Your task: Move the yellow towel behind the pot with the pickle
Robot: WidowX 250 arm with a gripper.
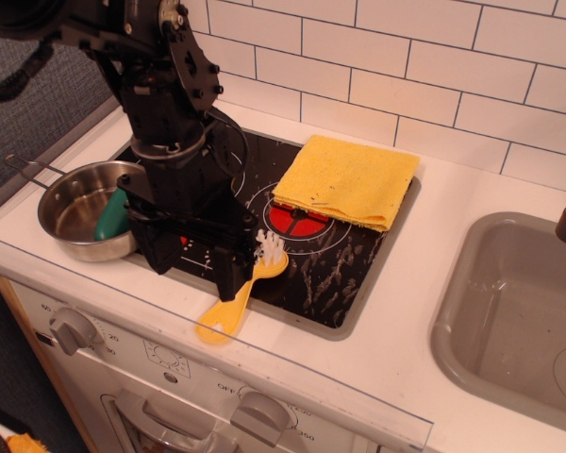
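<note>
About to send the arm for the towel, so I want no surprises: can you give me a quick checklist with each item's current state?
1. Towel in plain view, folded, on the stove's back right: ok.
2. Nothing on top of towel: ok.
3. Pickle inside pot: ok.
4. Space behind pot free: cannot tell, the arm hides it.
5. Tool open and empty: ok.
6. Brush clear of tool: not ok, right beside it.

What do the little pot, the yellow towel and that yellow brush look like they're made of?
The pot looks like polished steel: shiny and silvery, with reflections inside. The yellow towel looks like soft woven cloth: matte, folded, with layered edges. The brush seems to be moulded plastic, smooth and slightly glossy, with white bristles that are probably synthetic.
</note>
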